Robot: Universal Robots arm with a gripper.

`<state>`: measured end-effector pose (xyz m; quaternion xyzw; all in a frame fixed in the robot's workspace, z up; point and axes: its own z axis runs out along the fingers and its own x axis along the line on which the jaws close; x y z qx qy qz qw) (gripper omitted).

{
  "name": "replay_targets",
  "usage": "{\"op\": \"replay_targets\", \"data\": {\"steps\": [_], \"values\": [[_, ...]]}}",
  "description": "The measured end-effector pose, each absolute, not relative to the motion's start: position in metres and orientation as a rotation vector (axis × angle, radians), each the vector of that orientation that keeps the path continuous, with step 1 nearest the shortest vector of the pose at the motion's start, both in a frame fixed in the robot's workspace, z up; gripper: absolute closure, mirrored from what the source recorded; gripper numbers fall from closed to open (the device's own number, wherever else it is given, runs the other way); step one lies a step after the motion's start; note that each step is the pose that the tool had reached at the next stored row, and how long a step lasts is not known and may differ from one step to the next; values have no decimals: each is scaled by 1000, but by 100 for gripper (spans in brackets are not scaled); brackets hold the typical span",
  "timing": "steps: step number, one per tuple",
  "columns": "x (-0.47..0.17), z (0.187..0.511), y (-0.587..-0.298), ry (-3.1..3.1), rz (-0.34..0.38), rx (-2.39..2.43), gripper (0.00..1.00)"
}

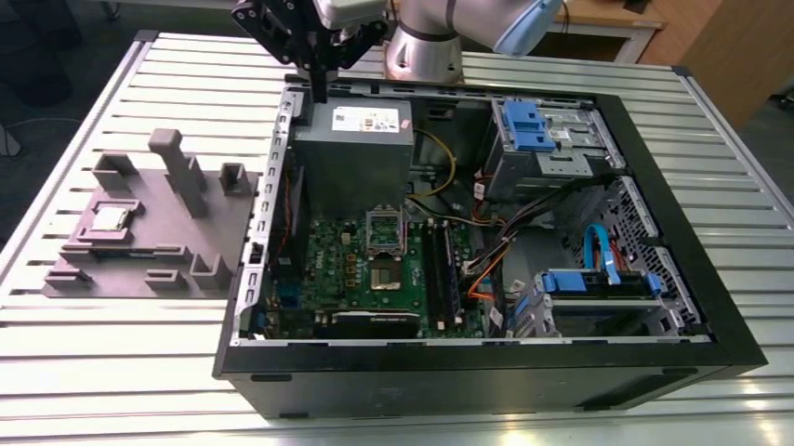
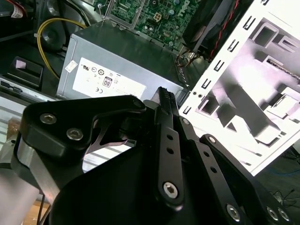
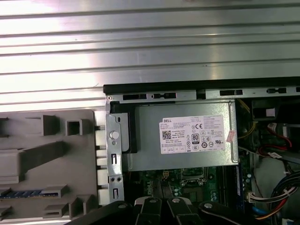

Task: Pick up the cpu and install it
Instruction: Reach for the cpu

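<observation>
Jaws are pressed together, with nothing between them, and they point down over the far edge of the open computer case (image 1: 496, 376). Directly under them stands the grey metal box (image 1: 351, 149) with a white label; both wrist views show it close to the black finger links. In front of the box lies the green motherboard (image 1: 372, 269) with its shiny socket frame (image 1: 385, 228). The cpu (image 1: 110, 218) rests flat in a pocket of the grey moulded tray (image 1: 162, 269), on the slatted metal surface (image 1: 125, 344) at the exterior view's left, well apart from the jaws.
</observation>
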<state>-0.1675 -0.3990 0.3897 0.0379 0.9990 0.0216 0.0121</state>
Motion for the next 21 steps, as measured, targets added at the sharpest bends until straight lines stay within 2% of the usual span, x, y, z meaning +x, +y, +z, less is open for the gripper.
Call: {"op": "replay_targets", "data": {"steps": [21], "values": [[-171,388,-399,3116,68,118,89]]}}
